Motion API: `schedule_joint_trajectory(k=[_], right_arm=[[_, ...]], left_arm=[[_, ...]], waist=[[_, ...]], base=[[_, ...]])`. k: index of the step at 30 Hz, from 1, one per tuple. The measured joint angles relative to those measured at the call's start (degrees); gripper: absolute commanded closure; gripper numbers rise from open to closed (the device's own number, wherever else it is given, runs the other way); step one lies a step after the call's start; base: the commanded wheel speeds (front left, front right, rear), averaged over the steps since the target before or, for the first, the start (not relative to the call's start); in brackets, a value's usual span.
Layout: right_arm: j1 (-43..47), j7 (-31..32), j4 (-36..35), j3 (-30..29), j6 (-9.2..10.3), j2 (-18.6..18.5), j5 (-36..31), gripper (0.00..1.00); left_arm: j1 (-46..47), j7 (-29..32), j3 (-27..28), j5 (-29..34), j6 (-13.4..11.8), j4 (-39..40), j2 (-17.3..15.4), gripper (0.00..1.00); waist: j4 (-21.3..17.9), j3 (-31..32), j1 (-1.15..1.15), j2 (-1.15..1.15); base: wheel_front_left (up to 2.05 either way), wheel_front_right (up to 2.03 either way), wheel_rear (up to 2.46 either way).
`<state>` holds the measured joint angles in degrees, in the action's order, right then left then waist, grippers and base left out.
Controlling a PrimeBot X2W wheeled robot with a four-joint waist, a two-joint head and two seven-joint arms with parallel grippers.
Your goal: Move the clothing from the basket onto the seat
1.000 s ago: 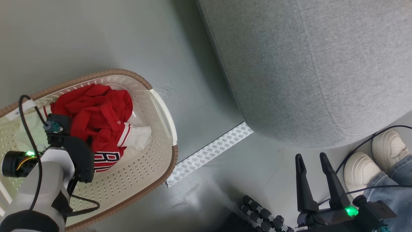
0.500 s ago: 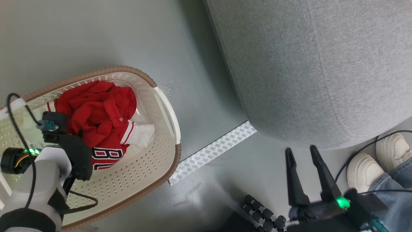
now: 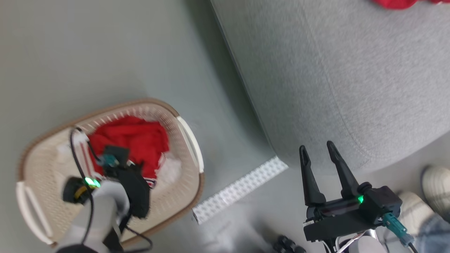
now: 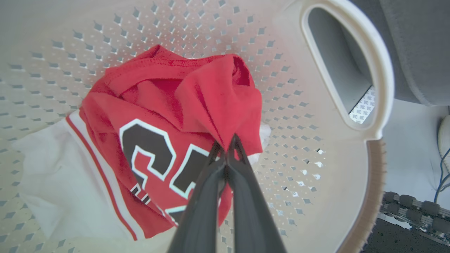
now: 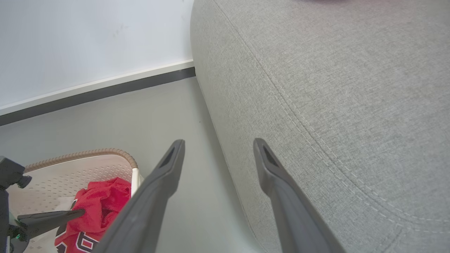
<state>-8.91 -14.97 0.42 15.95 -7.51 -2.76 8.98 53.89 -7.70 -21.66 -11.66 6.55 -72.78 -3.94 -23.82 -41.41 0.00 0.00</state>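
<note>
The basket (image 3: 191, 140) sits on the floor at the left, with red clothing (image 3: 140, 144) bunched inside. In the left wrist view my left gripper (image 4: 226, 142) is shut on a pinched fold of the red jersey (image 4: 158, 105), whose dark white-edged lettering faces up over its white part (image 4: 56, 175). The right wrist view shows the same grip from the side, left gripper (image 5: 79, 212) on the clothing (image 5: 102, 200). My right gripper (image 3: 316, 146) stands open and holds nothing beside the front edge of the grey seat (image 3: 334, 70). Another red piece (image 3: 397, 3) lies on the seat at the view's top edge.
A strip of printed white tape (image 3: 242, 189) lies on the grey floor between basket and seat. A person's pale shoes (image 3: 436, 182) and cables are at the lower right. A white wall with a dark baseboard (image 5: 105, 91) runs behind the basket.
My left gripper has shut on the red jersey in the basket. The head camera has shifted, so the basket sits lower and the red piece on the seat has come into view.
</note>
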Motion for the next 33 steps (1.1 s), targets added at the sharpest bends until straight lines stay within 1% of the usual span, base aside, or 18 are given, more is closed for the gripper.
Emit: schedule_joint_trajectory(k=[3, 5, 8, 9, 12, 14, 18, 23, 30, 33], right_arm=[[0.1, 0.7, 1.5, -0.3, 0.0, 0.0, -0.7, 0.0], [0.1, 1.4, 2.5, -0.3, 0.0, 0.0, -1.1, 0.0], [1.1, 2.7, 3.5, -0.2, 0.0, 0.0, -2.0, 0.0], [2.3, 3.5, 4.0, -0.2, 0.0, 0.0, -2.2, 0.0], [3.8, 4.5, 4.1, -0.5, 0.0, 0.0, -2.4, 0.0], [5.0, 5.1, 4.1, -0.8, 0.0, 0.0, -2.3, 0.0], [8.1, 6.8, 4.2, -0.2, 0.0, 0.0, -2.0, 0.0], [9.3, 8.5, 3.4, 0.6, 0.0, 0.0, -2.0, 0.0], [8.6, 11.0, 4.1, 3.8, 0.0, -0.1, -1.9, 0.0], [7.6, 11.9, 4.6, 5.1, 0.0, -0.1, -0.8, 0.0]], left_arm=[[-2.4, -0.5, -1.0, -1.3, 0.5, 0.7, 1.0, 1.0], [-4.4, -0.4, -2.2, -4.1, 0.6, 3.1, 0.7, 1.0], [-9.0, 1.1, -6.1, -8.8, 0.8, 7.9, 0.8, 1.0], [-11.2, 2.0, -8.7, -11.7, 0.9, 11.2, 0.8, 1.0], [-12.7, 3.0, -11.4, -15.3, 0.7, 15.1, 0.9, 1.0], [-13.8, 3.4, -13.1, -17.2, 0.0, 17.2, 0.9, 1.0], [-14.7, 3.8, -15.8, -19.7, -1.5, 21.1, 0.9, 1.0], [-13.0, 3.8, -17.0, -21.8, -2.8, 25.7, 1.0, 1.0], [-10.2, 2.7, -18.2, -22.5, -4.0, 31.0, 1.0, 1.0], [-9.1, 2.2, -18.3, -23.1, -4.5, 33.2, 1.0, 1.0]], waist=[[1.3, 3.4, -0.01, 0.0], [2.3, 6.0, -0.01, 0.0], [4.1, 10.4, 0.0, 0.0], [5.5, 13.7, -0.01, -0.01], [7.7, 18.5, -0.01, -0.01], [9.1, 21.7, -0.01, -0.01], [12.0, 27.9, -0.02, -0.01], [15.9, 34.6, -0.01, -0.01], [21.1, 41.5, -0.01, -0.01], [23.1, 43.6, -0.01, -0.01]], base=[[0.0, 0.0, 0.0], [0.0, 0.0, 0.0], [0.0, 0.0, 0.0], [0.0, 0.0, 0.0], [0.0, 0.0, 0.0], [0.0, 0.0, 0.0], [0.0, 0.0, 0.0], [0.0, 0.0, 0.0], [0.0, 0.0, 0.0], [0.0, 0.0, 0.0]])
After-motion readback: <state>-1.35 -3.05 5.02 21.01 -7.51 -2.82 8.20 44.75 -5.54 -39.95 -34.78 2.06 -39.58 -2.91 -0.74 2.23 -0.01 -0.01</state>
